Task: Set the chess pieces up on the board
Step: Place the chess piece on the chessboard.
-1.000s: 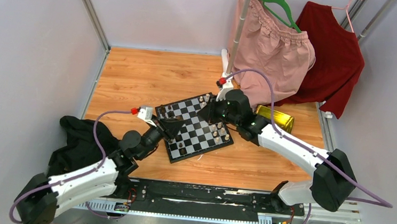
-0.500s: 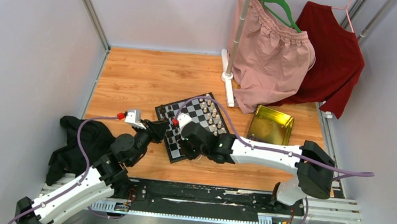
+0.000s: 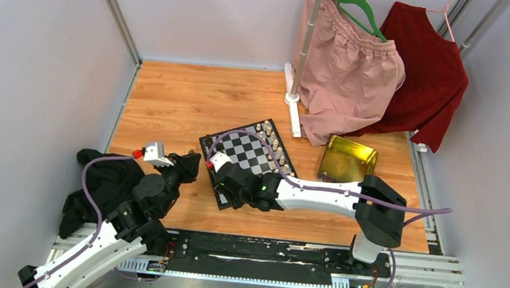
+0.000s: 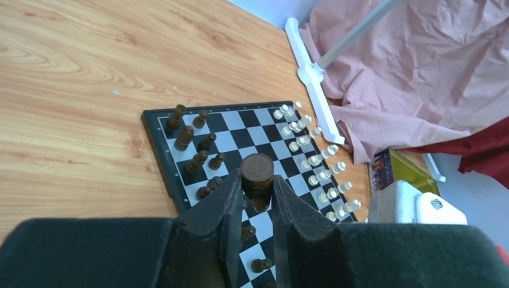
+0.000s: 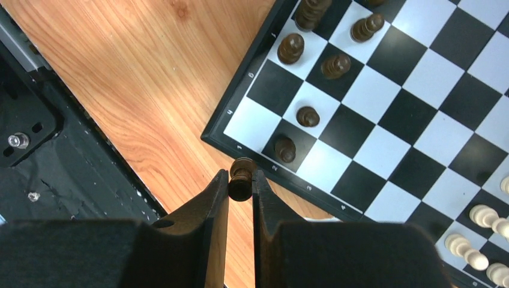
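Observation:
The board (image 3: pixel 248 150) lies mid-table, with dark chess pieces (image 4: pixel 186 137) along its left side and cream ones (image 4: pixel 312 157) along its right. My left gripper (image 4: pixel 257 191) is shut on a dark piece (image 4: pixel 257 175), held above the bare table; from above, this gripper (image 3: pixel 187 165) hangs just off the board's left edge. My right gripper (image 5: pixel 241 187) is shut on another dark piece (image 5: pixel 241 177), just outside the board's (image 5: pixel 384 90) near-left border. Several dark pieces (image 5: pixel 308 116) stand on the squares beside it. From above, the right gripper (image 3: pixel 224 191) covers that corner.
A gold tray (image 3: pixel 347 161) lies right of the board. A black cloth (image 3: pixel 101 183) is heaped at the near left. A white rack base (image 3: pixel 293 109) stands behind the board, with pink (image 3: pixel 351 62) and red (image 3: pixel 426 68) garments hanging. The black rail (image 5: pixel 36 150) runs along the table's near edge.
My right arm has swung from the board's far side to its near-left corner. My left arm has drawn back left off the board. Both grips are unchanged.

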### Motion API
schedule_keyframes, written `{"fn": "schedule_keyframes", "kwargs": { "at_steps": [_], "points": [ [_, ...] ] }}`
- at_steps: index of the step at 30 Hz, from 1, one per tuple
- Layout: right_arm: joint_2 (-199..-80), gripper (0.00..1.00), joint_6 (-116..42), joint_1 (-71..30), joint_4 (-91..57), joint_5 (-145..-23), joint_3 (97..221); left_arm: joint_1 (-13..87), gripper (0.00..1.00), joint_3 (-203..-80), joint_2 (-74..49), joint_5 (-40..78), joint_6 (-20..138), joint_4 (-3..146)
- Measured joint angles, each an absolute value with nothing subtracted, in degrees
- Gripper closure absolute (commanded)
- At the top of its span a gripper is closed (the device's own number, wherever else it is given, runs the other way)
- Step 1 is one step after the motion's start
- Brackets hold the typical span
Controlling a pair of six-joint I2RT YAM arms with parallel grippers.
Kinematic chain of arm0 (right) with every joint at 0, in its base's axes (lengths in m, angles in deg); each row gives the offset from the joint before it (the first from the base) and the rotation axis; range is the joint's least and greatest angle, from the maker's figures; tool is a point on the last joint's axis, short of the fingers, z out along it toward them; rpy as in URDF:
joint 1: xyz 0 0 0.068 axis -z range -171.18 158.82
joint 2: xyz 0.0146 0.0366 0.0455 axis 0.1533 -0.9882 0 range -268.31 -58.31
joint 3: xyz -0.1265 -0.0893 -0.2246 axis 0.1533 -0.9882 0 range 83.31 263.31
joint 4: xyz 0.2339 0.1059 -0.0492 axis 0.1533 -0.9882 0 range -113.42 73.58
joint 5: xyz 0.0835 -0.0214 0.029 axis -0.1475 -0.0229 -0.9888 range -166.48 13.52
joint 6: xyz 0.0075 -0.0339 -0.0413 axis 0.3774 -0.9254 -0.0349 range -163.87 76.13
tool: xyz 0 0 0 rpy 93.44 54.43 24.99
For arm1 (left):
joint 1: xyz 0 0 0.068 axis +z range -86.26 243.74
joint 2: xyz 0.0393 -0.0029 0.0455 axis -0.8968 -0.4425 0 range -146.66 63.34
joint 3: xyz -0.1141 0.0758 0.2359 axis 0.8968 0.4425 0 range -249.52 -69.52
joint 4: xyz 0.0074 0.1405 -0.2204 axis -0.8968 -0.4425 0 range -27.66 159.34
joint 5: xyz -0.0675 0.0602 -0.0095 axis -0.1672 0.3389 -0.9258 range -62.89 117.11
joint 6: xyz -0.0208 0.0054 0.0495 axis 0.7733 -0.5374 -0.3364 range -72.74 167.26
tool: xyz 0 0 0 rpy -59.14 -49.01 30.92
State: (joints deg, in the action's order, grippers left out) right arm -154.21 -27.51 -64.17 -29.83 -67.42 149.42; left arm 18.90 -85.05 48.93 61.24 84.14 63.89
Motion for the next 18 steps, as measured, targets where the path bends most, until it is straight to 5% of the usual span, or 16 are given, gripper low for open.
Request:
{"fn": "schedule_keyframes", "kwargs": {
  "at_steps": [18],
  "points": [
    [-163.41, 1.00, -30.22, -64.19, -30.13, -67.45, 155.75, 18.90, 1.00, -86.56, 52.43, 67.60, 84.56, 56.04]
  ]
}}
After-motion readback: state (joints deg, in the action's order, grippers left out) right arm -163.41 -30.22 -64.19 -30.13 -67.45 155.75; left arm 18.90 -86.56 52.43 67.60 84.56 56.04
